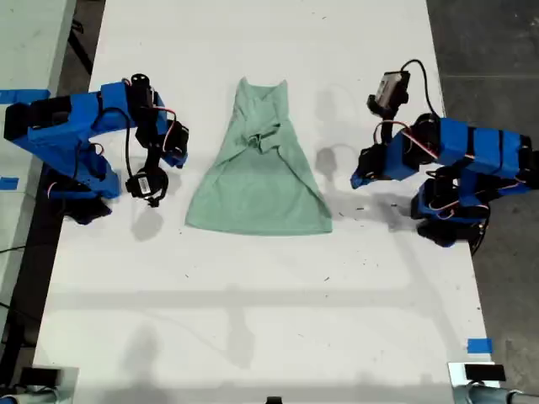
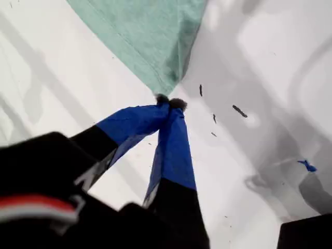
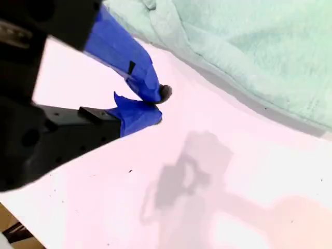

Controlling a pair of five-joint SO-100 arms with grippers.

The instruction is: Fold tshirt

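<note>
The pale mint-green tshirt (image 1: 257, 181) lies on the white table (image 1: 253, 320), bunched narrow at its far end and spread wide at the hem nearer the camera. At the exterior view's right, my first gripper (image 1: 359, 178) is shut and holds nothing. It hovers just off the tshirt's (image 2: 150, 36) hem corner, its fingertips (image 2: 178, 104) pressed together. At the exterior view's left, my second gripper (image 1: 180, 154) hangs beside the tshirt's (image 3: 249, 46) side edge, apart from it. It (image 3: 157, 105) looks shut with nothing in it.
Small black marks (image 2: 239, 110) dot the table near the hem corner. Blue tape (image 1: 478, 345) sits at the table's near corner on the exterior view's right. Dark floor borders the table on both sides.
</note>
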